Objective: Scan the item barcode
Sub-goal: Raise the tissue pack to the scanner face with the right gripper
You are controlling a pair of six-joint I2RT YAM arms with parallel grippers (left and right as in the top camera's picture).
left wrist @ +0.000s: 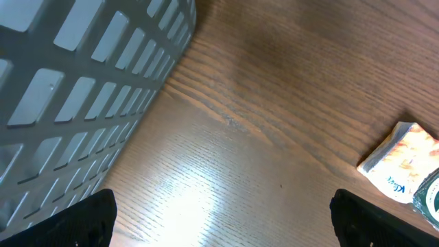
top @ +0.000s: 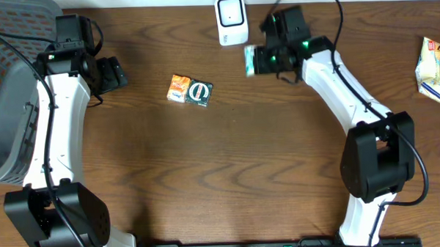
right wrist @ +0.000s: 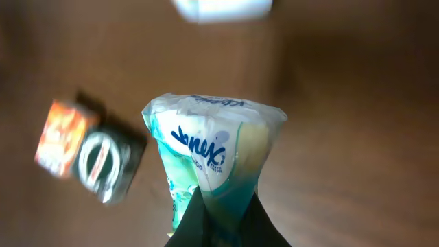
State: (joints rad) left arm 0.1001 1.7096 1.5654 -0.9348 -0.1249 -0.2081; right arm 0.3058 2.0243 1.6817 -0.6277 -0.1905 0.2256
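Overhead: pinches Kleenex tissue pack (top: 251,61) in shut jaws of right gripper (top: 265,59). Points straight out ahead of them, long axis toward white barcode scanner (top: 231,20), near, just beyond pack's far end. Leaves left gripper (top: 115,72) wide, empty, well apart.

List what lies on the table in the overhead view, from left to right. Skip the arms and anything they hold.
basket → orange pack → green pack → scanner → snack bag
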